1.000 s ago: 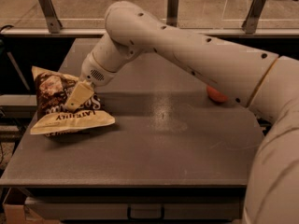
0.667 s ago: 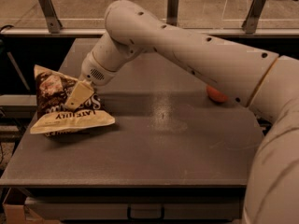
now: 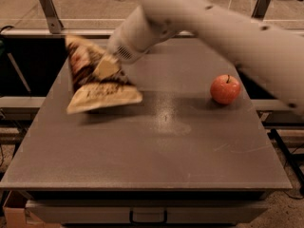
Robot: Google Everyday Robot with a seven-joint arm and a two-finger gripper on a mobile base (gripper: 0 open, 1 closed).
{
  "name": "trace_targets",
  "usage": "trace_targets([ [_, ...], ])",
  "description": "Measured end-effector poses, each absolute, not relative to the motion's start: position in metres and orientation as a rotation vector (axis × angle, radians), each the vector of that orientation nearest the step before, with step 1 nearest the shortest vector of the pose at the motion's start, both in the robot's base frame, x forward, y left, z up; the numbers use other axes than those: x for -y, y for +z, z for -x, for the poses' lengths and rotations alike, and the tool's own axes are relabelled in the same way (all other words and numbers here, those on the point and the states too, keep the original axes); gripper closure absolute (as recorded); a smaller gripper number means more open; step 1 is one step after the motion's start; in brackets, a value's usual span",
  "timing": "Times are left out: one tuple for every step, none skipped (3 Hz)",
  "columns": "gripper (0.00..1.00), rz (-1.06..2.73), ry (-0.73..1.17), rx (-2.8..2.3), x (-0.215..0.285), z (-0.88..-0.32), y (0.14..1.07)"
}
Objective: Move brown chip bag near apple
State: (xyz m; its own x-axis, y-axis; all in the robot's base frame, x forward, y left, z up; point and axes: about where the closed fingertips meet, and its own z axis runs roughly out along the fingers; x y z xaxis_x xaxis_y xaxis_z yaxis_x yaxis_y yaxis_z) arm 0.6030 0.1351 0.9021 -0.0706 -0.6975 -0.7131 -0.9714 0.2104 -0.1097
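Camera view, looking down onto a work table. The brown chip bag sits in the upper left of the frame, held up off the surface and tilted, with its soft shadow on the tabletop below it. It is a flat, crinkly packet with a dark brown middle and a pale cream lower end; its lettering is too blurred to read. The gripper is clamped on the bag's middle, with one cream-coloured finger showing against the dark part.

A thick, smooth white arm runs from the gripper across the top of the frame to the right edge.

The apple rests at centre right, well apart from the bag. It is round, red-orange and glossy, with a short dark stem.

The table is a flat grey slab, matte, with faint scuffs and a pale smudge near its centre. A drawer with a dark handle shows beneath its front edge.

Behind the table run a rail and two angled metal posts, with beige floor beyond. A cardboard box sits at the lower left corner.
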Motion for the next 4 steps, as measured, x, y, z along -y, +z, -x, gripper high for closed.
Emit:
trace_targets([
  [1.00, 1.329, 0.298, -1.755, -0.030, -0.643, 1.015],
  [1.00, 1.287, 0.274, -1.714, -0.021, -0.649, 1.047],
  [1.00, 1.285, 0.268, -1.712, -0.020, -0.650, 1.044],
  [1.00, 1.287, 0.192, -1.686, 0.007, -0.675, 1.042],
])
